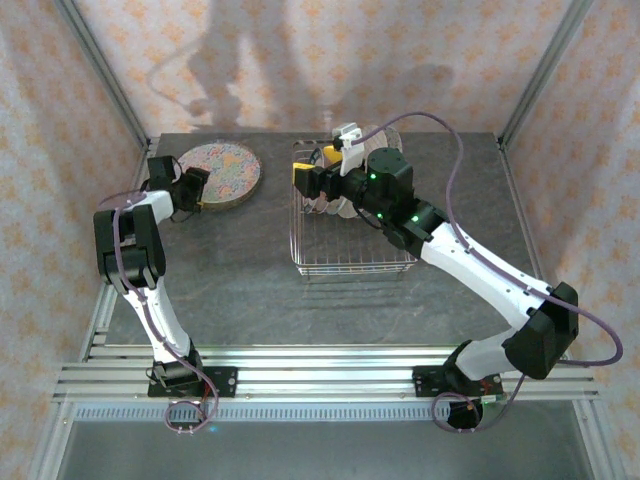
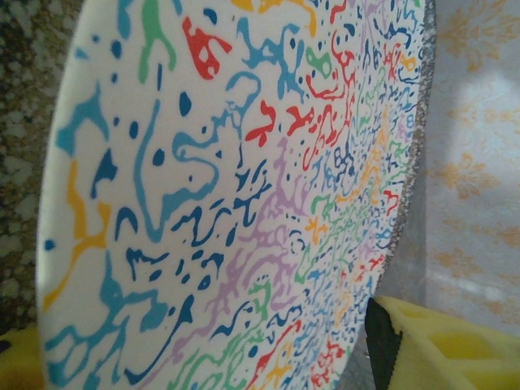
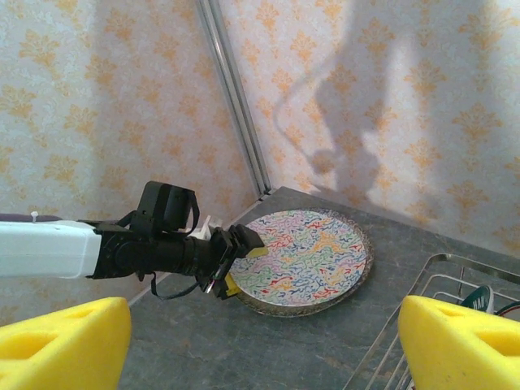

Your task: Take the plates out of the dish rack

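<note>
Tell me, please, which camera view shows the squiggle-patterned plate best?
The right wrist view: the squiggle-patterned plate lies whole and large, flat on the table. The top external view shows the plate whole but smaller; the left wrist view gives a close-up of its face and speckled rim.

The left arm rises from its base at the near edge of the table, folds sharply at the elbow and reaches toward the far left corner. The left gripper sits low there with its jaws parted. The right arm stretches diagonally from the near right toward the middle of the far edge. The right gripper points left, its 2 yellow pads wide apart.
</note>
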You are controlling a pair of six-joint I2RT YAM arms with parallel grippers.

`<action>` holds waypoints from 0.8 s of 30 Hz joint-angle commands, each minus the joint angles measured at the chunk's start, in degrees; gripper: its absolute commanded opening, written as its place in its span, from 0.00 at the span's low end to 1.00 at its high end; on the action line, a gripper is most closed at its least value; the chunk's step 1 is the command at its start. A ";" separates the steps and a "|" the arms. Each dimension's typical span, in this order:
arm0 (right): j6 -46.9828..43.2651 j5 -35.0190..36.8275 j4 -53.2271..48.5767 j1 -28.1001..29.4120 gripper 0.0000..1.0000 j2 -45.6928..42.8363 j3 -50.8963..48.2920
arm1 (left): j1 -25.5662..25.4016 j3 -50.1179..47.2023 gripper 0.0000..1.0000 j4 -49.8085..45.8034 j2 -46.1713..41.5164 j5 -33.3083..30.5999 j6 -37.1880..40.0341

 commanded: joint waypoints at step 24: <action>0.03 11.70 -2.64 0.32 0.85 -2.50 2.10 | 0.49 6.53 0.72 -22.70 -1.00 -6.07 5.51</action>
